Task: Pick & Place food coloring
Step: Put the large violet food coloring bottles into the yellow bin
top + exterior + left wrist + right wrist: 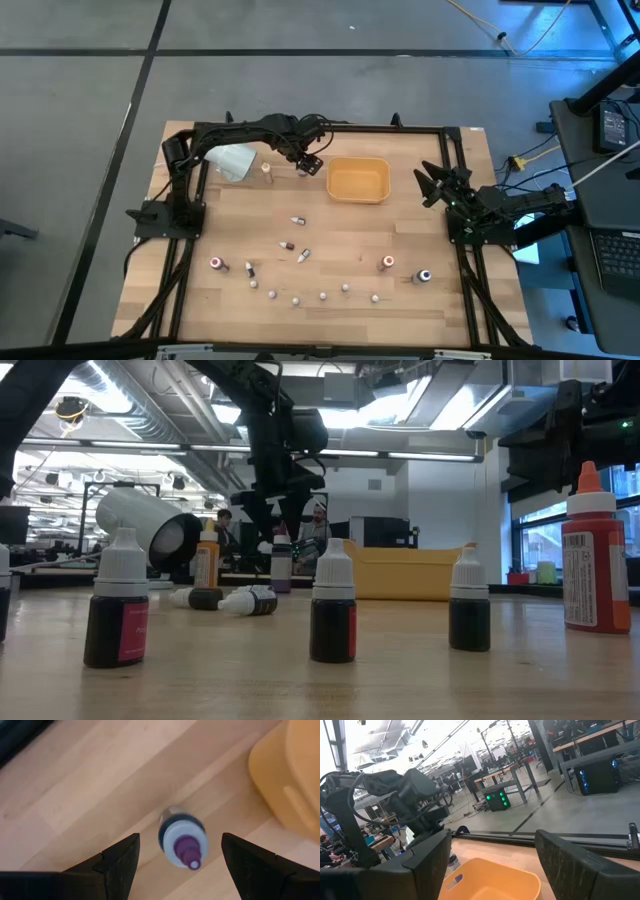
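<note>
Wooden worktop carries the whole set. At its far left lies a large white cylinder on its side; the left arm crosses above it, so part of its outline is hidden in the high view. Just right of it stands one orange-capped bottle.

Next comes the left pincer, hanging over a purple-capped bottle. In the left wrist view the fingers stand wide apart on either side of that bottle, gripping nothing; they do not touch the worktop. In the high view the pincer covers this bottle almost entirely.

Right of the pincer sits the tan-orange tray, cut off at the edge in the left wrist view; its floor shows bare in the high view.

The remaining food coloring bottles are scattered over the middle and near part of the worktop, several lying down, a row standing along the near side. Cap colours of the smallest ones are too fine to read from above. A red-capped bottle and a dark-capped bottle stand at the right end.

The right pincer waits at the right edge, open and empty, well apart from the tray.
</note>
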Motion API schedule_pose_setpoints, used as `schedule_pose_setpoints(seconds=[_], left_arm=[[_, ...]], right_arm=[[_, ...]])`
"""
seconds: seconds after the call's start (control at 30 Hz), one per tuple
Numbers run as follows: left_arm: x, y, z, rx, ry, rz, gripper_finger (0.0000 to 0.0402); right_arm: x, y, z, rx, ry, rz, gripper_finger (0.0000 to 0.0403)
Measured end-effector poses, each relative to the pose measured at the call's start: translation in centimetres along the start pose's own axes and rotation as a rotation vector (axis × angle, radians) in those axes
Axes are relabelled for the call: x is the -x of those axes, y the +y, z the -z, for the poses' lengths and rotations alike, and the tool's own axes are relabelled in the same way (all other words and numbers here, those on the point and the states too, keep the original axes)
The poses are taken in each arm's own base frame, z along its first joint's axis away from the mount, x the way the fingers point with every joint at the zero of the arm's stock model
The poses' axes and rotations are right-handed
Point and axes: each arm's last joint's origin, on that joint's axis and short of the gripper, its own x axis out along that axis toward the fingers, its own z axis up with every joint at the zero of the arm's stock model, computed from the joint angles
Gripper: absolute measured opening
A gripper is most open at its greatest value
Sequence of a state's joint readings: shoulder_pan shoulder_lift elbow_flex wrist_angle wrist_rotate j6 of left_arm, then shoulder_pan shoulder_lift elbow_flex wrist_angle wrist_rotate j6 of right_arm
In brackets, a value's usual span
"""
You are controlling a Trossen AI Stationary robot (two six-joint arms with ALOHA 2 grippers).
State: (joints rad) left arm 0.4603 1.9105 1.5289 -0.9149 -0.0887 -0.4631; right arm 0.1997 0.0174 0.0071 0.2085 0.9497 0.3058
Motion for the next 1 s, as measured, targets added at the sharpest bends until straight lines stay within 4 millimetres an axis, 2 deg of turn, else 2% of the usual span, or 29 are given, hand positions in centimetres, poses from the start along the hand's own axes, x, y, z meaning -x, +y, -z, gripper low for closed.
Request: schedule_pose_setpoints(seconds=[0.3,0.87,1.0], left_arm=[[-0.71,-0.03,-0.02,0.01,0.01,-0.023,0.0262],[-0.74,-0.05,-0.08,0.012,0.001,-0.026,0.0131],[-0.42,-0.11,-0.15,-0.012,0.005,-0.013,0.0119]], right_arm=[[0.0,0.0,0.01,0.001,0.001,0.0,0.0289],[0.0,-0.03,0.09,0.013,0.006,0.002,0.0289],[0.0,-0.04,0.11,0.014,0.007,0.002,0.0289]])
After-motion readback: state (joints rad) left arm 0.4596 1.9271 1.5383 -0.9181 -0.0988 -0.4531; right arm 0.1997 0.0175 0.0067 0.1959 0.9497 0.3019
